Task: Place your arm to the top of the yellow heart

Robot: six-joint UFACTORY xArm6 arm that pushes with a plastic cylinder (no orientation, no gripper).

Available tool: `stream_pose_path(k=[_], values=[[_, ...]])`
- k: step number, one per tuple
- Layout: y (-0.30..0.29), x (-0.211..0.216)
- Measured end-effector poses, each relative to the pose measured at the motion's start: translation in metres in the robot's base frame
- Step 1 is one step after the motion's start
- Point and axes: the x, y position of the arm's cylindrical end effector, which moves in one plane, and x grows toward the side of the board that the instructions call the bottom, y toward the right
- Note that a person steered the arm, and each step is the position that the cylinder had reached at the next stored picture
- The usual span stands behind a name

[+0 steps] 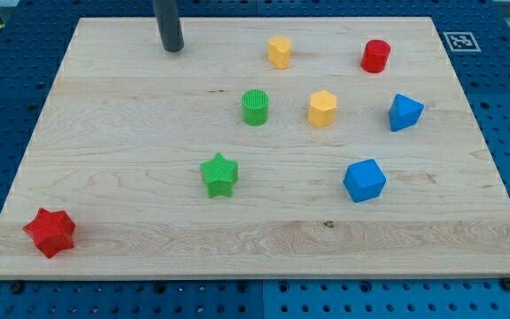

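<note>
My tip [173,49] rests on the board near the view's top, left of centre. A yellow block [279,52], which looks like the heart, sits to the tip's right at about the same height in the view, well apart from it. A second yellow block [322,108], hexagon-like, lies lower and further right. The tip touches no block.
A green cylinder [255,107] and a green star [220,174] lie near the middle. A red cylinder [375,56] is at the top right. Two blue blocks [405,112] [364,180] are on the right. A red star [50,232] is at the bottom left.
</note>
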Motion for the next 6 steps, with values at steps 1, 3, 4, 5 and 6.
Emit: stream_pose_path(k=[1,3,4,5,6], values=[[0.002,-0.030],[0.062,-0.050],[0.099,-0.050],[0.127,-0.050],[0.170,-0.050]])
